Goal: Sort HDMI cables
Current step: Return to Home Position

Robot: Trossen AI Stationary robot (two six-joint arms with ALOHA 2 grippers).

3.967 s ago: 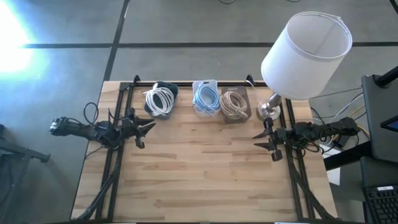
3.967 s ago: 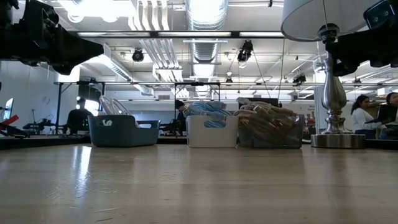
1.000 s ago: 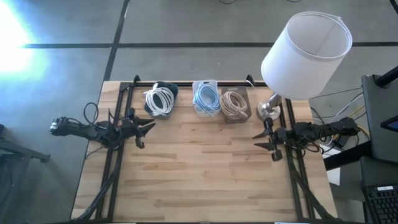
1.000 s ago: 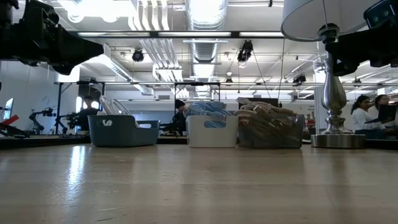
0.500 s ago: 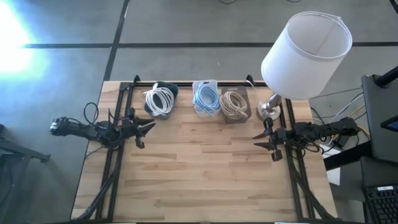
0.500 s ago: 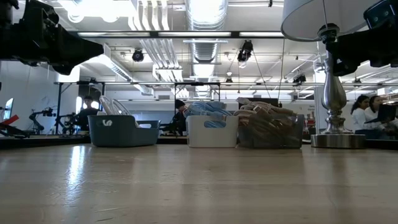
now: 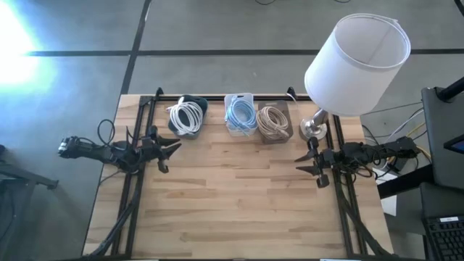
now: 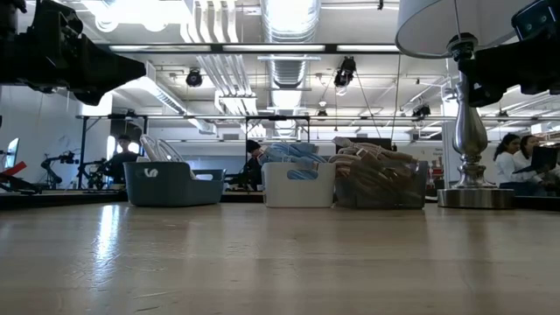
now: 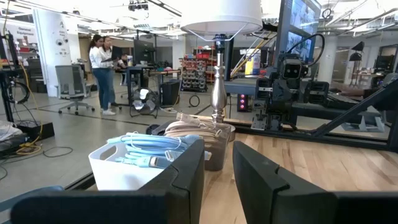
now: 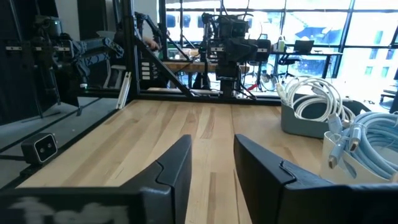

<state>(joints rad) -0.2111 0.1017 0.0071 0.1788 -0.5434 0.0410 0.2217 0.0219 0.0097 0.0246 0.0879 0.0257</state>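
Observation:
Three bins stand in a row at the table's far edge. White HDMI cables (image 7: 186,116) lie coiled in a dark blue-grey bin (image 8: 173,185). Light blue HDMI cables (image 7: 240,112) fill a white bin (image 8: 298,185). Beige HDMI cables (image 7: 272,121) fill a clear bin (image 8: 381,186). My left gripper (image 7: 172,154) hovers level at the table's left side, open, nothing between its fingers (image 9: 186,168). My right gripper (image 7: 299,164) hovers level at the table's right side, open and empty too (image 10: 212,143).
A table lamp with a white shade (image 7: 357,64) stands on its metal base (image 7: 313,130) at the far right corner, beside the clear bin. Bare wooden tabletop (image 7: 239,196) spreads between the two arms. People move about in the room beyond the table.

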